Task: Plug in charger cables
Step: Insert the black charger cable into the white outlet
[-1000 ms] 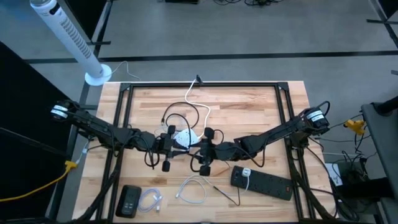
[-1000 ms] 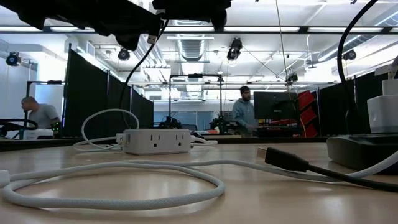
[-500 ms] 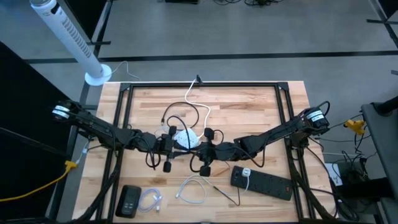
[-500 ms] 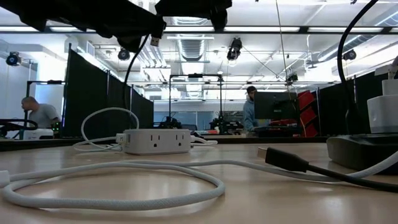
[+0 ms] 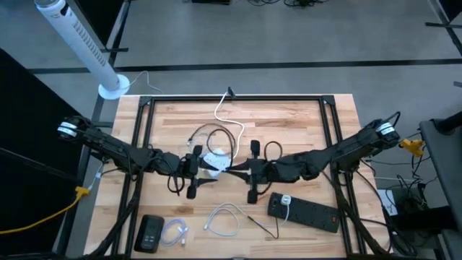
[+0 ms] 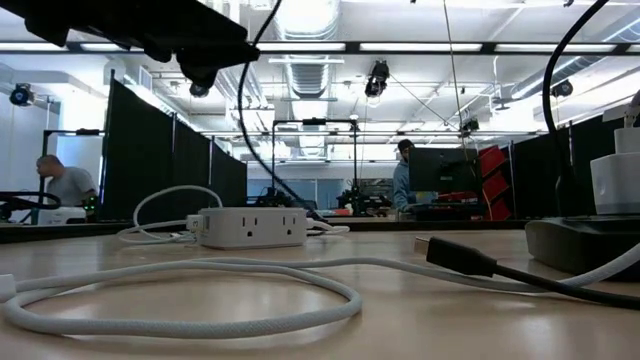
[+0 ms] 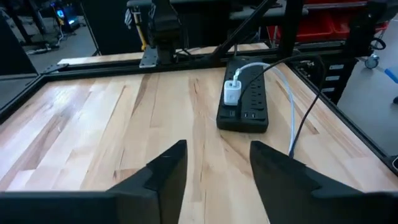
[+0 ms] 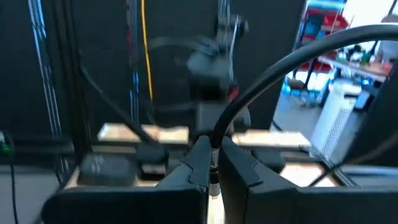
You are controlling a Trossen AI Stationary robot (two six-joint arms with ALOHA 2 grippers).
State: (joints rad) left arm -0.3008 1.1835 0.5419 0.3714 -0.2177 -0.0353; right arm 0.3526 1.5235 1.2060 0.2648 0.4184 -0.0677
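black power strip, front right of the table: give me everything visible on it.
The long black plastic power strip lies flat on the wooden table, near its front right corner and angled to the edges. A row of sockets runs along its top. A small white plug adapter stands in a socket near one end, a thin white cable leading off it. A black cord arcs past in the left wrist view. No gripper touches the strip.

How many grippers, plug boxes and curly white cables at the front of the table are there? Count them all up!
Grippers: 2, the left gripper and the right gripper
Plug boxes: 2, the white socket cube and the black power strip
Coiled pale cables at the front: 2, the white cable and the translucent cable
Total: 6
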